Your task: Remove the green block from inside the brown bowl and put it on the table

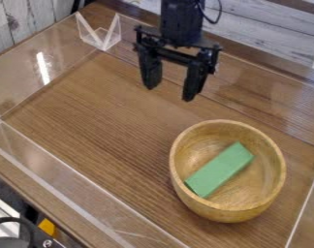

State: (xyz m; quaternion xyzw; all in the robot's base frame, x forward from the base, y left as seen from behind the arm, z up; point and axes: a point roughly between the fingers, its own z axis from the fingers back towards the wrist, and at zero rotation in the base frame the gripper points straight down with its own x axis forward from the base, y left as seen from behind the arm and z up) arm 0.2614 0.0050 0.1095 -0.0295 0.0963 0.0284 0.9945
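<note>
Left rim: from my remote station I see a clear acrylic wall (44, 160) running along the left side, its edge pale with reflections.
Upper left: I can make out a clear, angular V-shaped piece (100, 33), upright.
Top edge: I view pale whitewashed planks (279, 21) beyond the dark wood, their grain faintly visible.
Lower left corner: I observe a black cable (20, 222), curved into a loop; what it joins I cannot tell.
Beside the cable: I note a small yellow-orange patch (46, 227), too small for me to identify.
</note>
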